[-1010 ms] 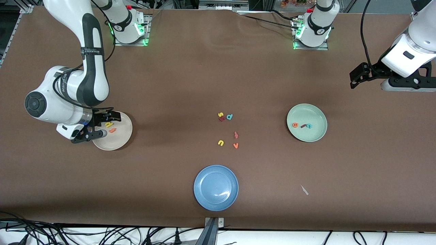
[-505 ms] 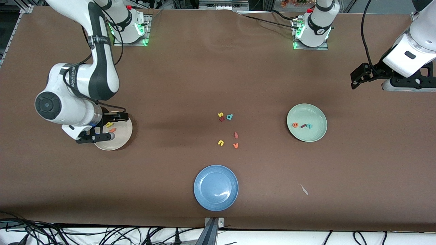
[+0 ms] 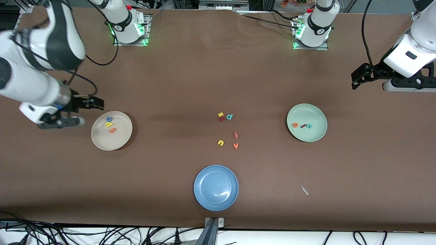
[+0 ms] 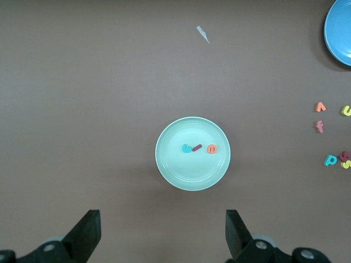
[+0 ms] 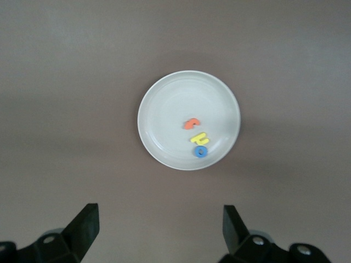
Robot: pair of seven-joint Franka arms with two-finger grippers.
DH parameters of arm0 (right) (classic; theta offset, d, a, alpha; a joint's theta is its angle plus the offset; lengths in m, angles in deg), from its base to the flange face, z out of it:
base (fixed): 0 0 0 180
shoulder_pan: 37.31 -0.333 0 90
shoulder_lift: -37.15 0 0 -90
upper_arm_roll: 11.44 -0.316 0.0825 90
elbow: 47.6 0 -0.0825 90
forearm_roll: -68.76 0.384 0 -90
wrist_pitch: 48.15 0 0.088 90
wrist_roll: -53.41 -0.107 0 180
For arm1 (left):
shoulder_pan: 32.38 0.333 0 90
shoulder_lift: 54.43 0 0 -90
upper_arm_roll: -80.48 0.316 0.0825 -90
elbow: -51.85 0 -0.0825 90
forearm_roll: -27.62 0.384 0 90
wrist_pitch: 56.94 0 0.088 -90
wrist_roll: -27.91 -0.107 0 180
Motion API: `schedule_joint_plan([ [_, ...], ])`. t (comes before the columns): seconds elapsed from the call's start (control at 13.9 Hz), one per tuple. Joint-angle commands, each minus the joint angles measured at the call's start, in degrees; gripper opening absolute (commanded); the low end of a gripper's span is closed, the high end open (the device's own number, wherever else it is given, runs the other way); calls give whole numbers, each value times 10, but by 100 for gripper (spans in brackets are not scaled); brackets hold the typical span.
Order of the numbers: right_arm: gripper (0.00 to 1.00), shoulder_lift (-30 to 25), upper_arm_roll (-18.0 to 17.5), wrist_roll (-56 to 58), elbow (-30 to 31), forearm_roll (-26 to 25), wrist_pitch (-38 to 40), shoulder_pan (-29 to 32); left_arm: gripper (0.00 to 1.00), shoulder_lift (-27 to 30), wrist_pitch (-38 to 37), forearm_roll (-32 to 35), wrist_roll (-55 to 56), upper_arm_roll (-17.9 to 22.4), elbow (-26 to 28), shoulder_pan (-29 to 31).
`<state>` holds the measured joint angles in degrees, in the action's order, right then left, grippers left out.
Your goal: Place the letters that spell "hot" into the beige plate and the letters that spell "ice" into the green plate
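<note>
The beige plate (image 3: pixel 115 141) holds the blue o (image 3: pixel 109 119), the yellow h (image 3: pixel 109 124) and the orange t (image 3: pixel 112 129). My right gripper (image 3: pixel 84 112) hangs open and empty beside this plate, over the table toward the right arm's end; its wrist view looks down on the plate (image 5: pixel 164 109). The green plate (image 3: pixel 306 114) holds the orange e (image 3: pixel 295 125), the dark red i (image 3: pixel 303 126) and the teal c (image 3: pixel 309 126). My left gripper (image 4: pixel 163 235) is open and empty, high over the table at the left arm's end.
Loose letters lie mid-table: a yellow s (image 3: pixel 220 114), a teal d (image 3: pixel 229 117), a red f (image 3: pixel 236 135), a yellow u (image 3: pixel 220 143) and an orange v (image 3: pixel 235 145). A blue plate (image 3: pixel 216 200) sits near the front edge, and a white scrap (image 3: pixel 304 190) lies beside it.
My right arm has lifted off the beige plate and swung toward its own end of the table, uncovering the blue o. The left arm has barely moved.
</note>
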<state>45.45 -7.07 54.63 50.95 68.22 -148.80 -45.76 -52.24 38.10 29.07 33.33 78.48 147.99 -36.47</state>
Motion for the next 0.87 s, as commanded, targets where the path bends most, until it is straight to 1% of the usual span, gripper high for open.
schedule_joint_plan([
  [0.0,100,-57,11,-1,19,-13,40,4,100,0,2,-8,-4,2,-5,-3],
  [0.07,100,-66,23,9,15,-10,62,1,100,0,2,-9,-4,2,-5,-3],
  [0.14,100,-67,42,29,6,-10,78,-15,100,0,2,-8,-4,2,-5,-3],
  [0.22,100,-69,47,40,2,-9,84,-24,100,0,1,-9,-5,2,-5,-3],
  [0.36,100,-73,49,38,-13,-1,90,-21,100,0,2,-9,-4,2,-5,-3],
  [0.65,100,-85,56,33,-15,2,92,-23,100,0,1,-9,-2,2,-5,-3],
  [0.79,100,-85,51,33,-17,-10,95,-27,100,0,2,-9,-3,2,-5,-3],
])
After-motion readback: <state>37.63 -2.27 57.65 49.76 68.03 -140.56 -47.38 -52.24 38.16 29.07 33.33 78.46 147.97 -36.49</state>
